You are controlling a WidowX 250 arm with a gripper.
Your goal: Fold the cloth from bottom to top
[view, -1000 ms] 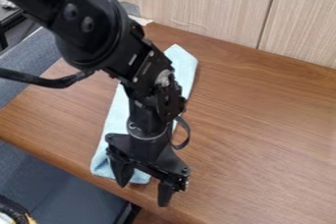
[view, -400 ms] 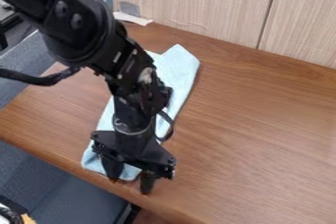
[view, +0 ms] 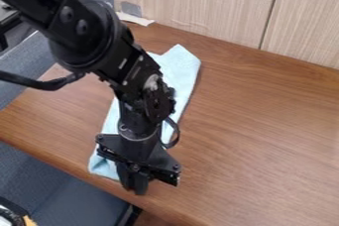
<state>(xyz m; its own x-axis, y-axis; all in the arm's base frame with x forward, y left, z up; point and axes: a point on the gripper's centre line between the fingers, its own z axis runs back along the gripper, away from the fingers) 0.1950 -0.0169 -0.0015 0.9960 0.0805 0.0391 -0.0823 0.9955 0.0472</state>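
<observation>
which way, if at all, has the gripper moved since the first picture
Yes, slightly: judged against the table edge, the gripper has shifted to the left in the view, roughly along that edge.

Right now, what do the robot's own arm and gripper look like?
The arm is black, with a bulky rounded joint, round grey bolt heads and small pale marks. A thick black cable curves off its side; the gripper is black too, with a wide, angular body.
</observation>
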